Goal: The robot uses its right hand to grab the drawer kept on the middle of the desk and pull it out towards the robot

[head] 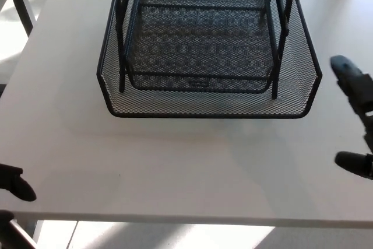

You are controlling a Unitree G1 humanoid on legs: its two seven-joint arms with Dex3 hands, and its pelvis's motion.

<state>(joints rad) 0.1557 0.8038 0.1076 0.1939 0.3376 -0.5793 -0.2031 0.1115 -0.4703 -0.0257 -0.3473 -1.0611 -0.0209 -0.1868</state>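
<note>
Presumably light and stiff, the mesh drawer (pixel 201 80) offers me its front rim at 6 o'clock; right hand (pixel 355 121) at 3 o'clock, fingers spread, empty.

Bright, uneven daylight fills the scene, and the white desk (pixel 175 167) reads dull grey, with a mild glare towards the upper right corner. The black mesh drawer (pixel 204 100) casts a soft, faint shadow on the desk just in front of its near edge. The mesh pattern is sharp and well focused. The floor at upper left is overexposed. The right hand (pixel 356 115), cut off by the picture's right edge, looks slightly soft. Straight lines lean outward, suggesting wide-angle distortion.
</note>
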